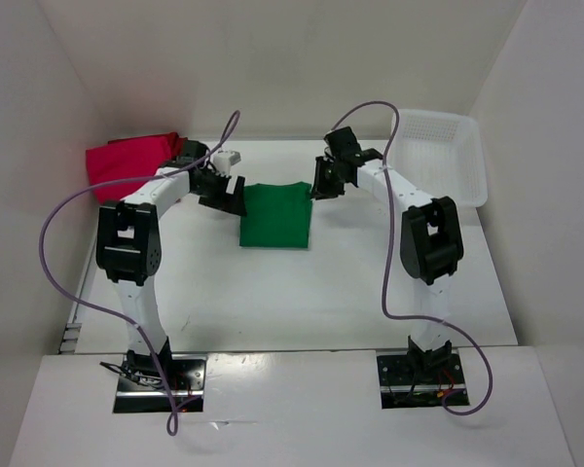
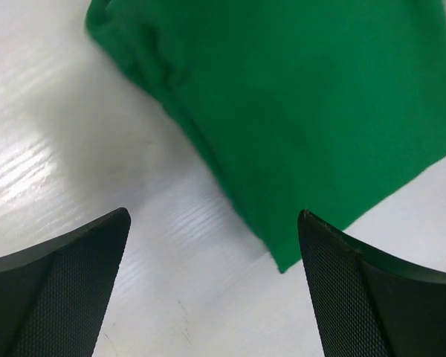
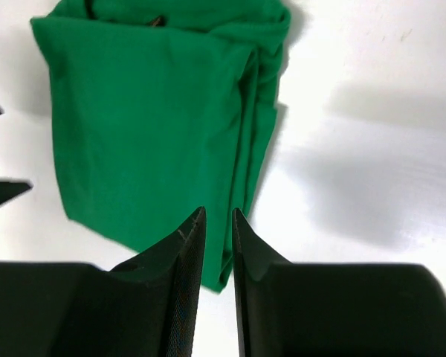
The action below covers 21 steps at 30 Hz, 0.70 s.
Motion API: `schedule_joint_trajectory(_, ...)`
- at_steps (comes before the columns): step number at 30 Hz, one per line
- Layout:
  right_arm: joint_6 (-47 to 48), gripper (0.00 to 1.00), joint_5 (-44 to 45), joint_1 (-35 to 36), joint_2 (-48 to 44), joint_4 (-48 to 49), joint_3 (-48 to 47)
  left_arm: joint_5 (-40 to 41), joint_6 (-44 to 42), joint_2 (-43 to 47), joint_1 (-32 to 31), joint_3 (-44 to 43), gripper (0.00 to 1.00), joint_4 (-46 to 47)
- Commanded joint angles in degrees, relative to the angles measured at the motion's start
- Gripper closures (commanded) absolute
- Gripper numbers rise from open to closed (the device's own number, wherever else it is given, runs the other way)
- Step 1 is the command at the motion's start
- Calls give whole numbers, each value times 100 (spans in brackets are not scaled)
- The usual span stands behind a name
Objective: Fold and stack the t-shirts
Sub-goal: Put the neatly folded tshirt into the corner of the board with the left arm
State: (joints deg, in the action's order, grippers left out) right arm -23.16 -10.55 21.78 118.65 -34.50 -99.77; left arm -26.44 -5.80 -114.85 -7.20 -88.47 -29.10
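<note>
Top view: green shirt is folded into a neat rectangle, flat on the table around the middle, between the two arms. A red heap of cloth sits at the far left corner, well apart from the green one; can't separate individual shirts in it from here. White basket is at the far right, tilted against the wall. Left gripper is just beside the green shirt's far left corner, and right gripper just beside its far right corner. Neither is on the cloth. Left wrist view: left gripper is spread wide with nothing between its fingers, only bare table and one corner of the green shirt below. That corner lies closer to the right-hand finger. Right wrist view: right gripper is parted by just a narrow slit and nothing is pinched in it. Its fingers hang over the edge of the green shirt, next to the side where the folded layers stack up. The shirt lies flat with the collar at its far end.
</note>
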Motion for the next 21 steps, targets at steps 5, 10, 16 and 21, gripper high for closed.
schedule_joint_trajectory(5, -250, 74, 61, 98, -694, 496, 931, -1090, 298, -863, 254, -74, 0, -447)
schedule_joint_trajectory(10, -303, 74, 193, 98, -1062, 550, 1205, -1293, 299, -1232, 70, -320, 0, -509)
schedule_joint_trajectory(16, -303, 74, 325, 98, -1353, 497, 1319, -1285, 465, -1426, -124, -320, 6, -509)
schedule_joint_trajectory(21, -303, 74, 439, -7, -1634, 383, 1319, -1092, 519, -1715, -176, -539, 38, -570)
